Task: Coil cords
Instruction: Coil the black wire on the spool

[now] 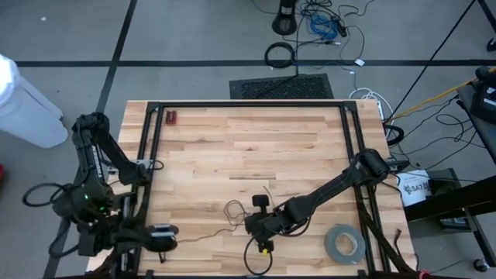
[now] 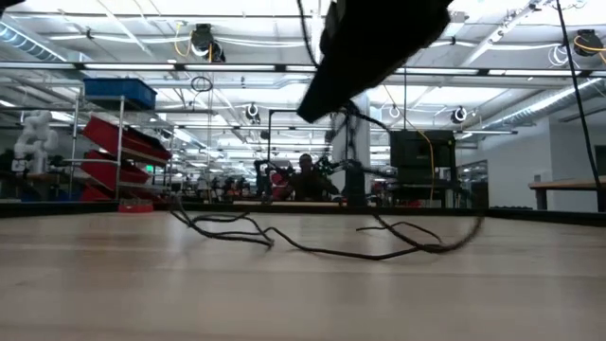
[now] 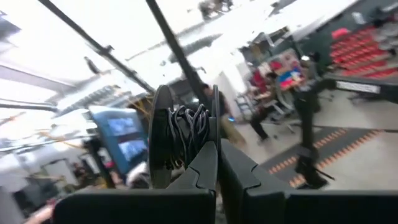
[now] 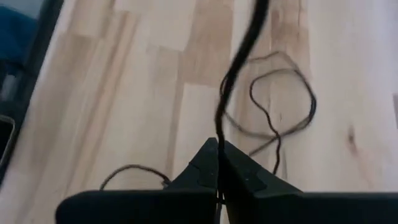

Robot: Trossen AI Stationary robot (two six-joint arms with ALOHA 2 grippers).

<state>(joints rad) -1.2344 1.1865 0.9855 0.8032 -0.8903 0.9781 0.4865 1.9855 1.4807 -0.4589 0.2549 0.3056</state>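
Black, thin and wiry, the cord (image 4: 233, 81) is pinched between the tips of the right gripper (image 4: 219, 163), whose fingers are pressed together on it; from that pinch the strand runs forward over the pale wooden table (image 1: 256, 139). Just ahead of the right gripper, more of the same cord lies in a loose loop (image 4: 283, 102) on the boards, and in the low view slack strands trail across the tabletop, so much of the length is not yet gathered. To the side, near the table's edge, the left gripper (image 3: 217, 168) is closed on a round spool (image 3: 163, 134) that already carries a bundle of wound black turns. My judgement: coiling is under way but unfinished. Beyond the right gripper's other side sits a grey tape roll (image 1: 344, 243), untouched.
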